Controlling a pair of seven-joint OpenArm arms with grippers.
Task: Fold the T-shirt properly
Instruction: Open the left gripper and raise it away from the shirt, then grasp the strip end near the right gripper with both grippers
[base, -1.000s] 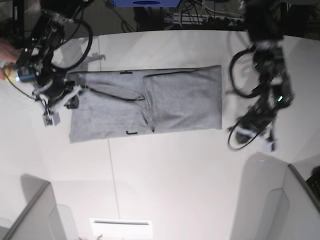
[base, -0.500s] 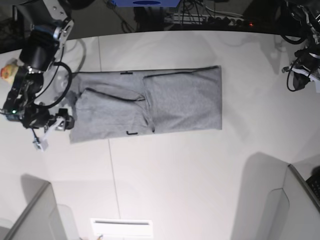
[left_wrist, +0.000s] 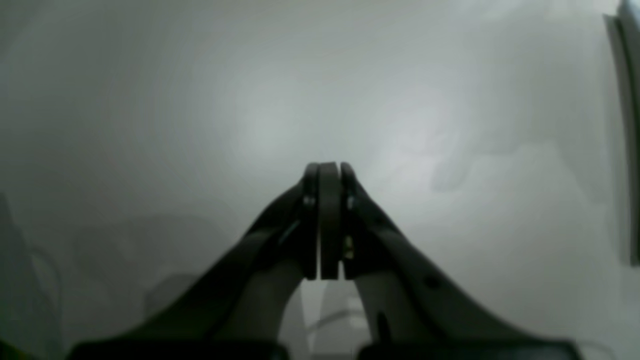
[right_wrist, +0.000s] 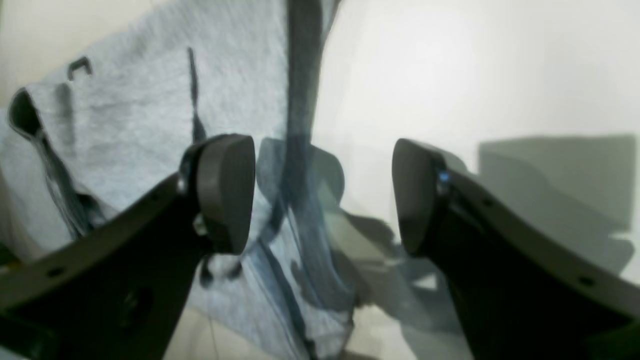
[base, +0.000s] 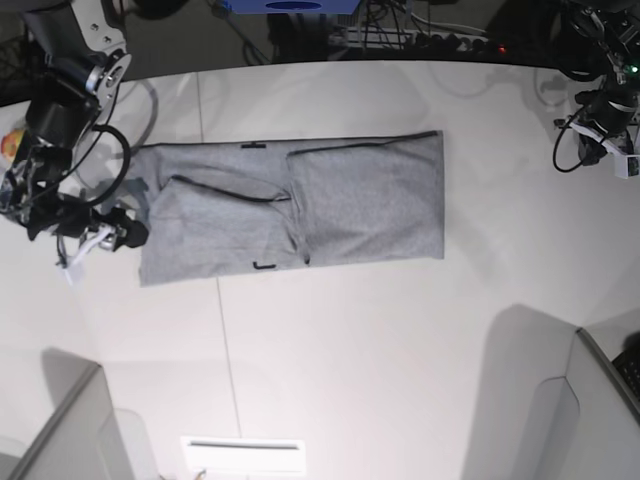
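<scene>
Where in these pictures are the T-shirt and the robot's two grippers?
T-shirt (base: 365, 200): base view, plain grey cloth.
Right gripper (right_wrist: 322, 192): right wrist view, gap between open fingers.
Left gripper (left_wrist: 323, 172): left wrist view, closed tips.

Base overhead; wrists close, left view blurry

A robotics lab or test bench, not a home. Wide white table (base: 400, 350) filling most of the base view, with a thin seam running across it. Beyond its far edge, a dark strip crowded with tangled cables (base: 400, 30), a power strip with a small red light (base: 480, 45) and a blue-topped box (base: 290, 6). Two black robot arms wrapped in looped wiring at the far corners. Grey partition panels (base: 60, 430) at both near corners. A white labelled card (base: 243, 455) at the near edge.
</scene>
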